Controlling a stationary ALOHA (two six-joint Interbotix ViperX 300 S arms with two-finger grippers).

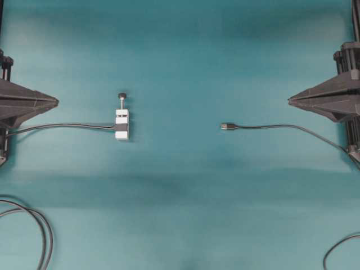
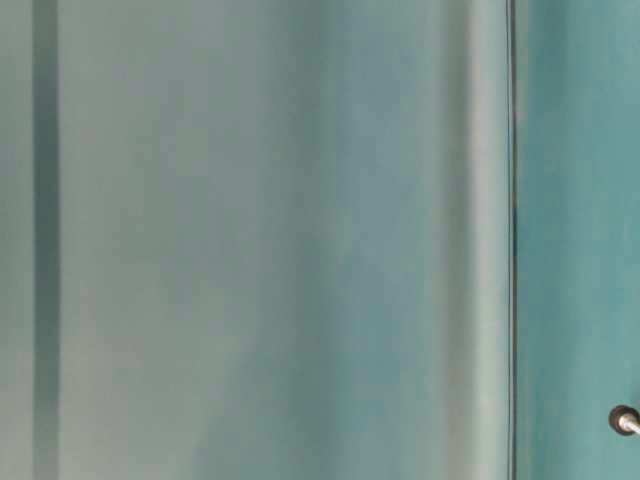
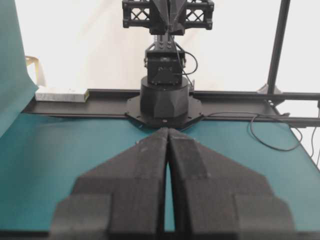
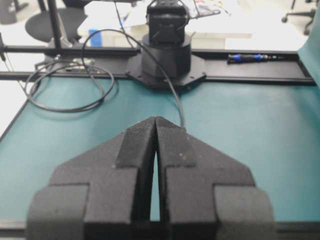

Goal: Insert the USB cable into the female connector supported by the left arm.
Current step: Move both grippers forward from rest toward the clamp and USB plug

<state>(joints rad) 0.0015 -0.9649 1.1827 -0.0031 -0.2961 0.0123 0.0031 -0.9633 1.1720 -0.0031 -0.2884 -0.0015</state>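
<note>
Left end effector closed and empty at left edge, right end effector closed and empty at right edge, female connector left of centre on worktop, USB cable plug right of centre, well apart.

Overhead: even light, soft dark bands across the mat.
Table-level: heavily blurred.
Wrist views: backgrounds washed out bright, fingers soft.

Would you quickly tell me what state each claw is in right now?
Left claw: closed, holding nothing.
Right claw: closed, holding nothing.
</note>
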